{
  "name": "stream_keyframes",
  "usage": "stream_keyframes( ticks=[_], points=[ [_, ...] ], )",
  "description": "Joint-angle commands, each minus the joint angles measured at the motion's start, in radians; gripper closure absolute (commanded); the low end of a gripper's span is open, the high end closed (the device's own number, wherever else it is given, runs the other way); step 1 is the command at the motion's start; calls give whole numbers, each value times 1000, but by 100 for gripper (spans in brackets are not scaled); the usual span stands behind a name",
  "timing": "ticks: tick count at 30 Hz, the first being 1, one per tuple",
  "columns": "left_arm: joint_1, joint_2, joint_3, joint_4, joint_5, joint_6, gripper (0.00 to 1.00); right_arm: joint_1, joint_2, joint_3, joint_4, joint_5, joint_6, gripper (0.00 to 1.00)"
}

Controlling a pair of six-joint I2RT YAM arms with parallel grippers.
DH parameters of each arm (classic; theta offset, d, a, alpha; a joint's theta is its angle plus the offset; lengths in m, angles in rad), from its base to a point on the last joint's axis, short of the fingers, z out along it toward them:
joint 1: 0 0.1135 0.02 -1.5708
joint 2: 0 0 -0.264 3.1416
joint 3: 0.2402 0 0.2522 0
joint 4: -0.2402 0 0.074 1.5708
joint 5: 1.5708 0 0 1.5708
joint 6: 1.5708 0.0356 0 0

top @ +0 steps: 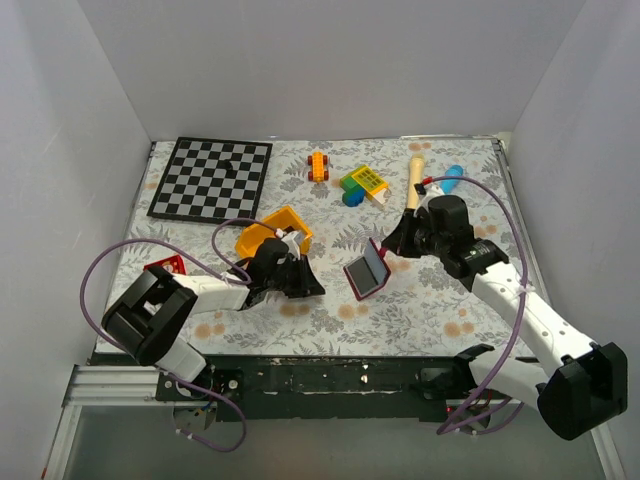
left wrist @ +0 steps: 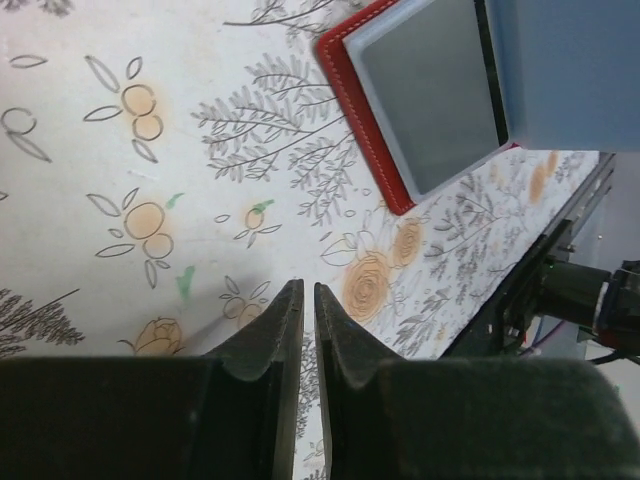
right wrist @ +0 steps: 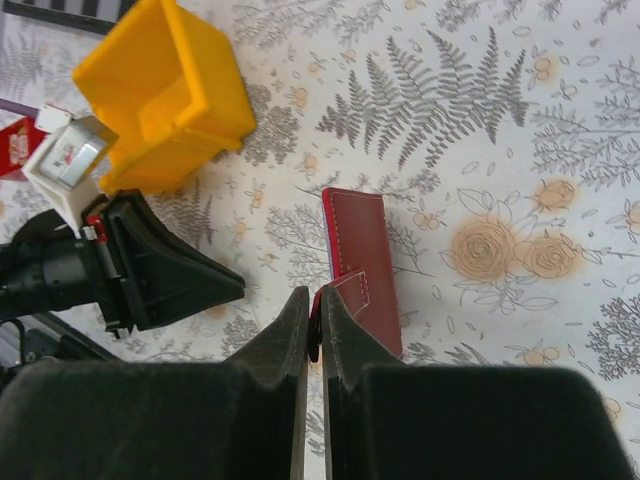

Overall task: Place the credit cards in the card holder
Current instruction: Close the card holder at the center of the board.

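The maroon card holder [top: 367, 270] stands open and tilted on the flowered cloth in the middle of the table. My right gripper [right wrist: 315, 295] is shut on its snap tab, and the maroon cover [right wrist: 362, 250] runs away from the fingertips. The left wrist view shows its inside, a pale blue pocket [left wrist: 430, 90] with a red edge. My left gripper [left wrist: 308, 290] hovers over the cloth just left of the holder, its jaws shut with only a thin slit and nothing between them. In the top view the left gripper [top: 300, 280] is beside the holder. The credit cards are out of view.
A yellow bin [top: 275, 232] stands upright behind the left gripper, with a red packet [top: 165, 268] at the left edge. At the back are a chessboard [top: 212, 178], a toy car [top: 318, 165], coloured blocks [top: 363, 183], a wooden peg [top: 415, 180] and a blue piece [top: 452, 178].
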Motion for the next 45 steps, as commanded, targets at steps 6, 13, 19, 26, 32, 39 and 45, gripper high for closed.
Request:
stream_keyframes(
  ticks=[6,13,19,26,32,39,45],
  points=[
    [-16,-48,1,117,55,-27,90,3,-49,172,-32,-119,7,99],
    [-37,-36,12,174,99,-27,91,6,-51,207,-34,-139,32,99],
    [-69,-38,-22,352,138,-105,90,10,-78,201,23,-68,131,99],
    [-114,-18,-77,718,179,-269,88,26,-68,206,83,87,286,99],
    [-177,-28,-95,774,217,-271,87,84,44,224,97,146,306,99],
    [-204,-113,-118,710,208,-231,86,148,83,250,77,227,266,99],
    [-204,-154,-88,578,176,-157,85,145,-35,181,-19,347,248,99]
  ],
)
